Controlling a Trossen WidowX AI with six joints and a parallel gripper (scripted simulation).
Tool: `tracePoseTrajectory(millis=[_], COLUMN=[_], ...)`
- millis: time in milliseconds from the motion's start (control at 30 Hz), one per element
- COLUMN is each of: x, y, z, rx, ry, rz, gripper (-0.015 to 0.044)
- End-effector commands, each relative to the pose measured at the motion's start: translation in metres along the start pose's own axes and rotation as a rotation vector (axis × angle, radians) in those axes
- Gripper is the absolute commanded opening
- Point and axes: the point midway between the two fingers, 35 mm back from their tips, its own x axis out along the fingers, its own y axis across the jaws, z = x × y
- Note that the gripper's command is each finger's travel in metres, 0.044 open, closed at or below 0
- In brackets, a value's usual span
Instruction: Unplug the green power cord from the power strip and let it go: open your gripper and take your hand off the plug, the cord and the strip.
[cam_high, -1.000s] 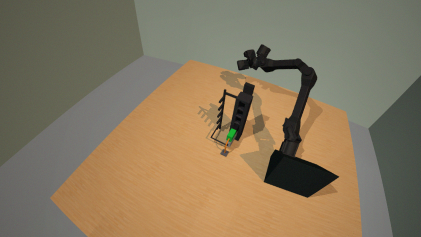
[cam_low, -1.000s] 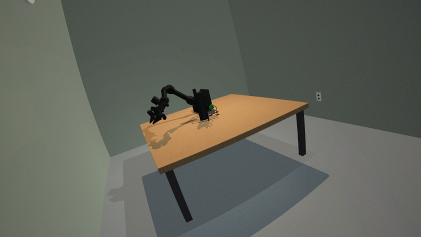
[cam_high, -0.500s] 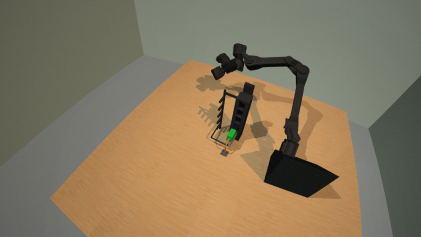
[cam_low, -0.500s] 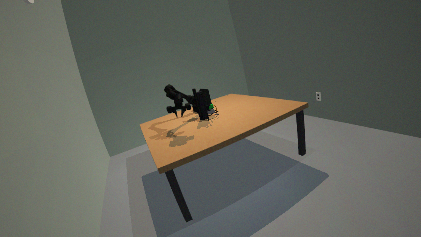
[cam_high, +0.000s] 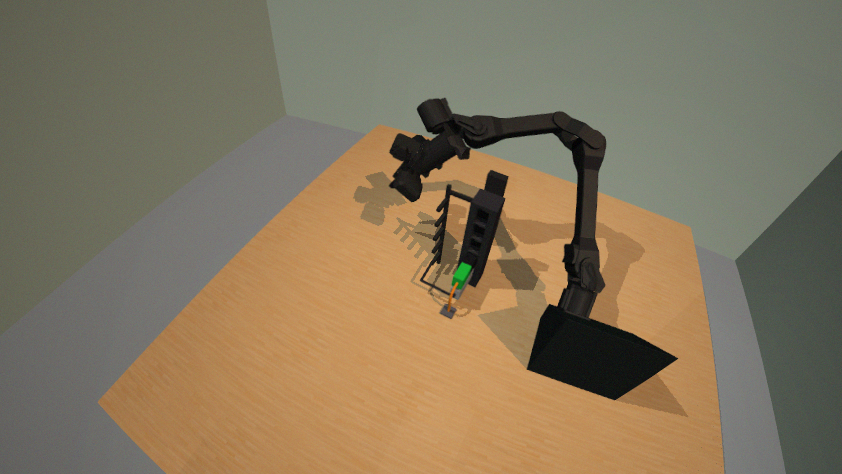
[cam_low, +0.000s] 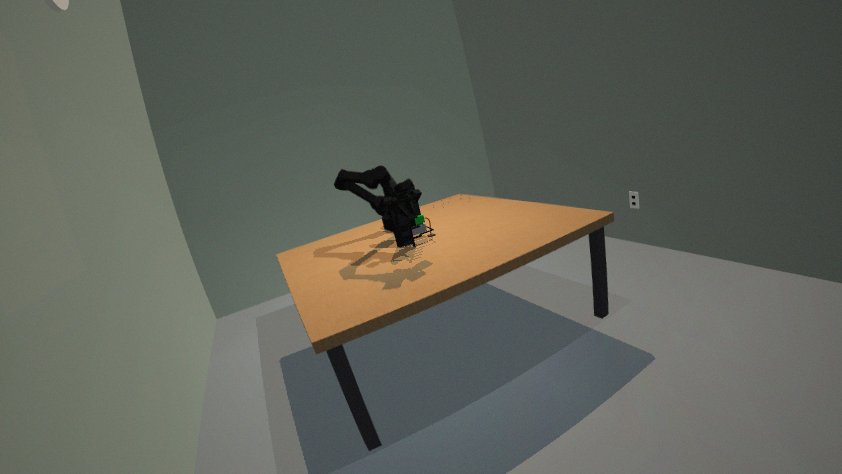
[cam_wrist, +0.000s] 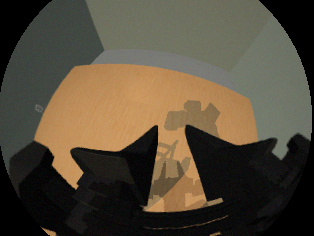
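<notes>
The green plug (cam_high: 462, 274) (cam_low: 419, 219) sits against the near end of the row of sockets on the black power strip (cam_high: 488, 201), seemingly seated; its prongs are hidden. Its orange cord (cam_high: 451, 298) curves down to a small grey block (cam_high: 447, 311) on the table. My gripper (cam_wrist: 171, 128) is partly open, with a narrow empty gap between the fingertips. In the top view it hangs above the table beyond the far end of the strip, pointing down, well apart from the plug and cord. In the exterior view the arm and strip overlap.
A thin black frame with several prongs (cam_high: 447, 219) stands alongside the strip, on its socket side. A black block (cam_high: 496, 183) is at the strip's far end. The dark wedge-shaped base (cam_high: 595, 359) of the arm stands on the wooden table (cam_high: 282, 353) (cam_low: 500, 235).
</notes>
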Motion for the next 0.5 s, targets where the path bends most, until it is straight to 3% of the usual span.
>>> tracePoseTrajectory(millis=[0, 233, 467], x=[-0.001, -0.013, -0.038], y=[0.059, 0.143, 0.204], z=[0.000, -0.018, -0.075], rx=[-0.151, -0.402, -0.722], ry=[0.026, 0.107, 0.304], rz=[0.109, 0.264, 0.417], gripper=[0.0160, 0.0160, 0.0160])
